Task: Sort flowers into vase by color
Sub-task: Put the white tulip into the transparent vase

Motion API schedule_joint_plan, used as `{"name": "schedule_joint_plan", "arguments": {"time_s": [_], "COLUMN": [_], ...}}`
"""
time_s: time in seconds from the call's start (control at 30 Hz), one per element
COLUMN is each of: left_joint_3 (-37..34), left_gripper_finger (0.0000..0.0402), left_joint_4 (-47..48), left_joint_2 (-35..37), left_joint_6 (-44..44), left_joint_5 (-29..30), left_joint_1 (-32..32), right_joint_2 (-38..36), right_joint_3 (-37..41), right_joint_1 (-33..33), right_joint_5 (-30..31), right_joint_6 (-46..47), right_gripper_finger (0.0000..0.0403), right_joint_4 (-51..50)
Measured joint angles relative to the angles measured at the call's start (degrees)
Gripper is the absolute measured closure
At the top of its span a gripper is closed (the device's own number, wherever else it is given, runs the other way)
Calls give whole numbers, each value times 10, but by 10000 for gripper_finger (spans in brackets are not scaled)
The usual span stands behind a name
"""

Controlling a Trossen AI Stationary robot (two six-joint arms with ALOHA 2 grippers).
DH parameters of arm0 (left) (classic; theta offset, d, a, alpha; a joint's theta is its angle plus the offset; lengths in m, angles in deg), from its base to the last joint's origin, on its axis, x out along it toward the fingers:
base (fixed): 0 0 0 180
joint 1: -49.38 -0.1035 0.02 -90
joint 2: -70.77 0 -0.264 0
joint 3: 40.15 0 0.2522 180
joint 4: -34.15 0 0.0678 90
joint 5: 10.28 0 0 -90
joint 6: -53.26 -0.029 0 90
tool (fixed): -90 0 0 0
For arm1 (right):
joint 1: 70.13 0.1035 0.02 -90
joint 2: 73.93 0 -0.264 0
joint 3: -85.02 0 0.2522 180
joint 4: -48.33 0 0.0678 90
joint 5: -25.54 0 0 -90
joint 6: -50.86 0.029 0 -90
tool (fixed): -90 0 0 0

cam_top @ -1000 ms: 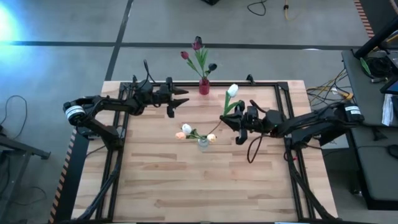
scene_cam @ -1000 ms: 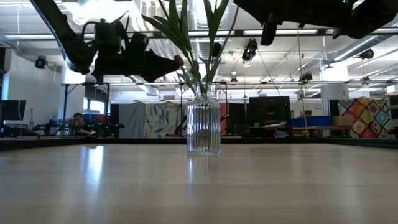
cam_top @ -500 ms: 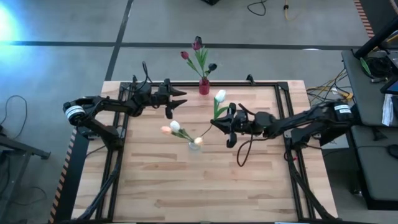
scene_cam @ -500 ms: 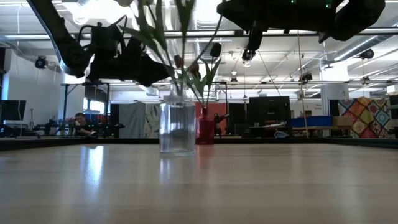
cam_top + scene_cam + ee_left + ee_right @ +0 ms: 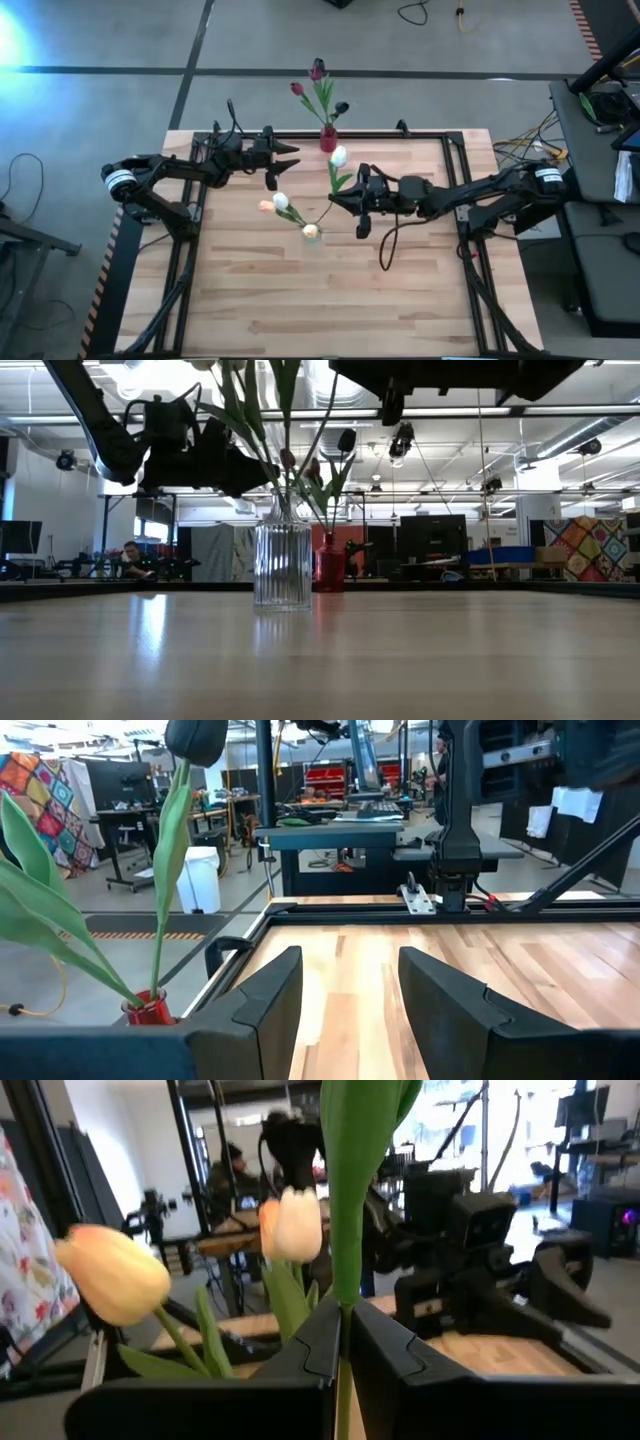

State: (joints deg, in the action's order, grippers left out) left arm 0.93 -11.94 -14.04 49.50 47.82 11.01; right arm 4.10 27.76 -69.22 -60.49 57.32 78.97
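A clear ribbed glass vase (image 5: 312,235) (image 5: 283,565) stands mid-table, holding a white tulip (image 5: 281,201) and peach tulips (image 5: 266,207). A red vase (image 5: 328,140) (image 5: 330,565) at the far edge holds maroon tulips (image 5: 317,70). My right gripper (image 5: 337,197) (image 5: 343,1342), just right of the clear vase, is shut on another white tulip (image 5: 339,156). That tulip's stem runs down toward the clear vase's mouth. My left gripper (image 5: 292,155) (image 5: 345,1005) hovers open near the red vase. My right gripper pinches the white tulip's green stem (image 5: 343,1315) between its two fingers, below a broad leaf (image 5: 352,1170). The fingers come nearly level from the table's right and lie across the stem. The head stands above the fingers; whether the stem's lower end (image 5: 323,215) sits inside the clear vase, I cannot tell.
A black frame (image 5: 455,150) rims the wooden table. Bare boards (image 5: 330,300) lie toward the near edge. The two grippers face each other closely above the far middle. A person (image 5: 127,552) sits in the room beyond.
My right gripper has gone toward the table's left, carrying the white tulip. The clear vase with its flowers has slid along the table to the left and stayed upright.
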Motion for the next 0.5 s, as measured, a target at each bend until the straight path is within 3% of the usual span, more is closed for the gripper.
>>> {"name": "schedule_joint_plan", "arguments": {"time_s": [0.2,0.5], "left_joint_3": [-5,-5], "left_gripper_finger": [249,249], "left_joint_4": [-16,-18], "left_joint_2": [0,0], "left_joint_6": [2,6], "left_joint_5": [0,0], "left_joint_1": [-3,-5], "right_joint_2": [34,46], "right_joint_3": [-44,-117], "right_joint_1": [0,9], "right_joint_5": [-15,-9], "right_joint_6": [-1,-27], "right_gripper_finger": [390,390], "right_joint_4": [-42,-182]}}
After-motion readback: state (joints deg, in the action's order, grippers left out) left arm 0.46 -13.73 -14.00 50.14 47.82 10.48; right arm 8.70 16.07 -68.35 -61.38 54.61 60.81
